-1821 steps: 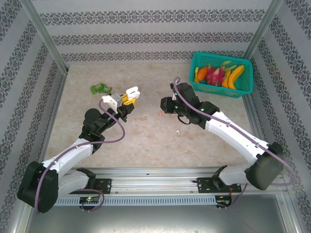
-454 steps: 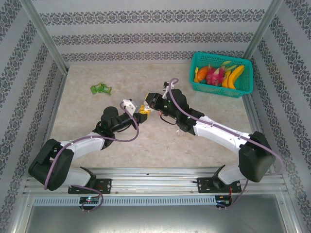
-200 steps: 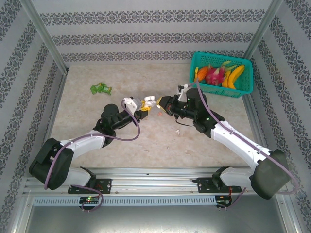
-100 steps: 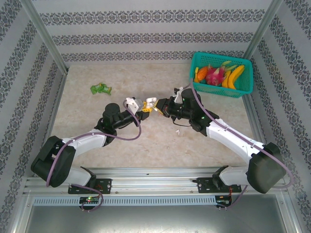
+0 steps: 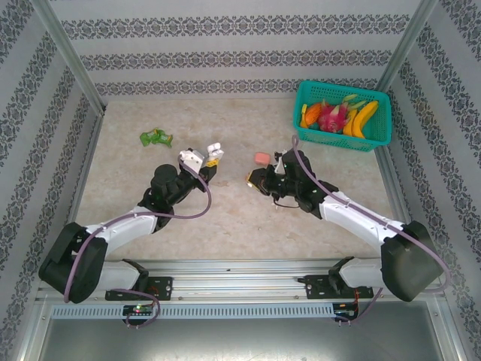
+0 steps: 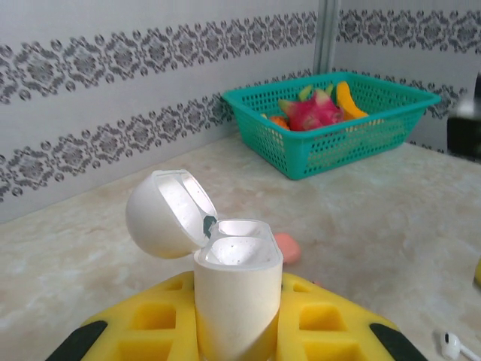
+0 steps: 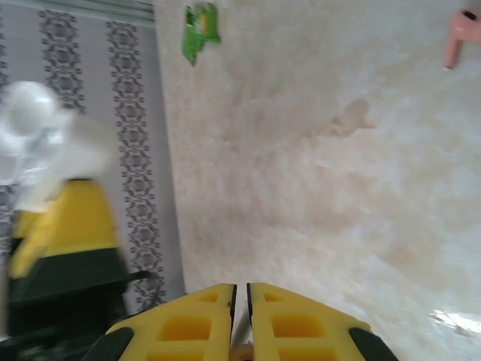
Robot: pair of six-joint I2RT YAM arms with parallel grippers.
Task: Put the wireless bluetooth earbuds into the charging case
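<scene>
A white charging case (image 6: 239, 263) stands upright between my left gripper's yellow fingers, lid (image 6: 161, 214) flipped open; what is in its wells is unclear. In the top view the left gripper (image 5: 210, 156) holds this case (image 5: 213, 149) left of table centre. My right gripper (image 5: 251, 179) sits apart to its right, with its jaws pressed nearly together (image 7: 240, 289). A thin pale sliver in the slit cannot be identified. A pink case (image 5: 261, 158) (image 6: 287, 248) lies between the grippers. One white earbud (image 6: 451, 344) lies on the table, and a small pink stemmed bud (image 7: 457, 34) lies farther off.
A teal basket (image 5: 340, 140) (image 6: 331, 147) of fruit stands at the back right corner. A green crumpled object (image 5: 155, 138) (image 7: 199, 22) lies at the back left. Patterned walls close in the marble tabletop.
Half a second ago the two grippers met at the case; now the right gripper has pulled back to the right and lower. The left gripper has swung the case back to the left.
</scene>
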